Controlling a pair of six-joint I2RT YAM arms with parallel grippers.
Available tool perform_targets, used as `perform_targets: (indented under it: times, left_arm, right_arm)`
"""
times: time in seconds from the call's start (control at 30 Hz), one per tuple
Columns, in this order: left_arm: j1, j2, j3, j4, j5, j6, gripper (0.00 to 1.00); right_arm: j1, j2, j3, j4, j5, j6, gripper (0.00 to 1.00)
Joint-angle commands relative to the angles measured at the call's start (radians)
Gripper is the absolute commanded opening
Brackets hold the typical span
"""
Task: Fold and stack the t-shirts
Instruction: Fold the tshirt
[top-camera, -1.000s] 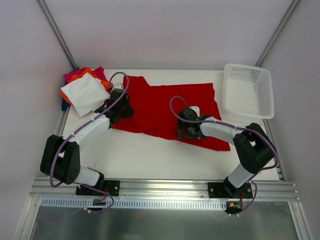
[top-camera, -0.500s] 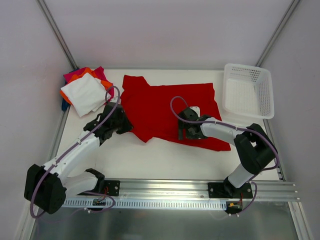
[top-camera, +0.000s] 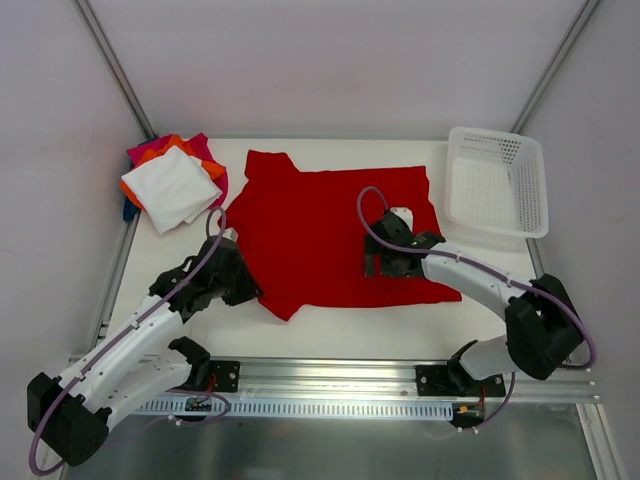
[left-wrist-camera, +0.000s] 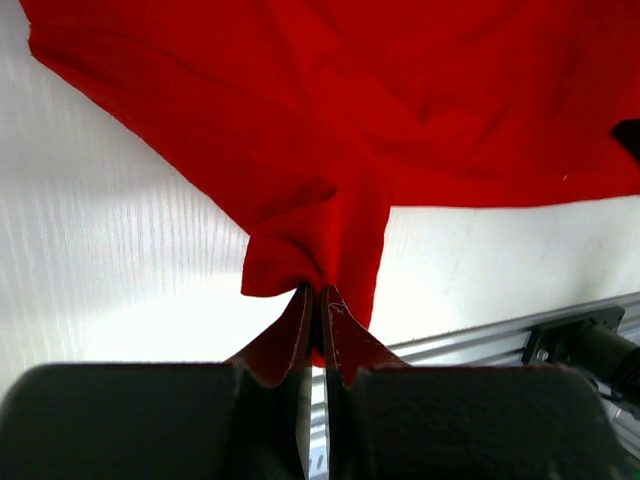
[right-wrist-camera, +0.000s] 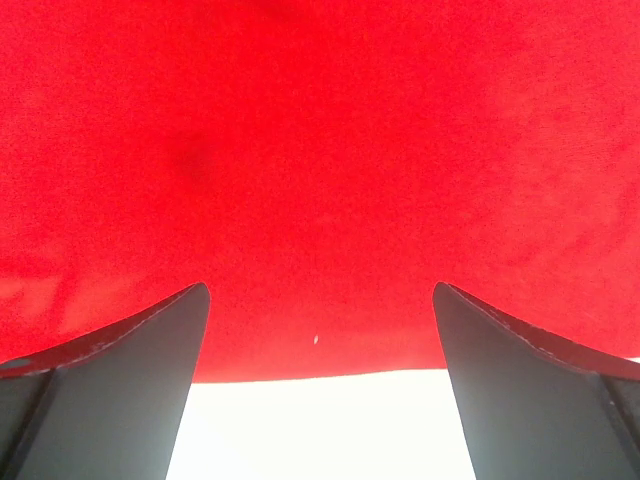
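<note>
Red t-shirt (top-camera: 320, 225) lies mid-frame, mostly flat. Left gripper (left-wrist-camera: 315, 295) is clamped on its lower-left corner, probably to tug it smooth. The right gripper (right-wrist-camera: 320, 292) hangs spread wide over the bottom hem, holding nothing.

Table (top-camera: 340, 325) open along near edge; basket (top-camera: 530, 185) blocks right, shirt stack (top-camera: 172, 185) left.

One red t-shirt (top-camera: 320, 235), four folded t-shirts (top-camera: 172, 188), one basket (top-camera: 545, 190), two arms (top-camera: 140, 330)

Cloth, matt, soft: red t-shirt (top-camera: 320, 230). Wht plastic mesh: basket (top-camera: 520, 150). Smooth matt: table (top-camera: 330, 330).
</note>
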Motion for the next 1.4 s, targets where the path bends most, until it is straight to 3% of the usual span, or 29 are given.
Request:
perform_targets:
  times: [0.0, 0.5, 0.53, 0.57, 0.6, 0.63, 0.67, 0.97, 1.17, 1.3, 1.37]
  left_arm:
    - [-0.023, -0.036, -0.022, -0.077, 0.034, -0.049, 0.0]
    - [-0.077, -0.164, -0.145, -0.172, 0.117, -0.245, 0.01]
    - [-0.078, -0.173, -0.152, -0.175, 0.117, -0.257, 0.06]
    - [-0.078, -0.182, -0.159, -0.179, 0.118, -0.262, 0.35]
    - [-0.081, -0.196, -0.171, -0.183, 0.121, -0.268, 0.54]
    - [-0.084, -0.205, -0.175, -0.185, 0.127, -0.276, 0.95]
    - [-0.087, -0.213, -0.177, -0.185, 0.129, -0.279, 0.99]
    - [-0.109, -0.248, -0.148, -0.212, 0.116, -0.268, 0.99]
    - [-0.138, -0.25, -0.204, -0.215, 0.129, -0.259, 0.99]
    - [-0.141, -0.253, -0.247, -0.215, 0.126, -0.259, 0.99]
    - [-0.15, -0.239, -0.252, -0.214, 0.118, -0.264, 0.9]
  right_arm:
    - [0.005, -0.122, 0.0, -0.074, 0.038, 0.008, 0.99]
    - [0.005, -0.287, -0.103, -0.116, 0.078, 0.03, 0.99]
    - [0.005, -0.293, -0.106, -0.116, 0.079, 0.03, 1.0]
    - [0.003, -0.297, -0.111, -0.117, 0.081, 0.03, 0.99]
    - [0.005, -0.3, -0.115, -0.117, 0.082, 0.03, 0.99]
    - [0.003, -0.303, -0.123, -0.119, 0.084, 0.028, 0.99]
    - [0.005, -0.305, -0.125, -0.124, 0.084, 0.028, 0.99]
    - [0.003, -0.434, -0.198, -0.191, 0.171, 0.053, 0.99]
    - [-0.044, -0.555, -0.27, -0.17, 0.133, 0.073, 0.99]
    - [-0.167, -0.544, -0.246, -0.168, 0.085, 0.015, 0.99]
    - [-0.298, -0.54, -0.261, -0.133, -0.022, -0.015, 0.99]
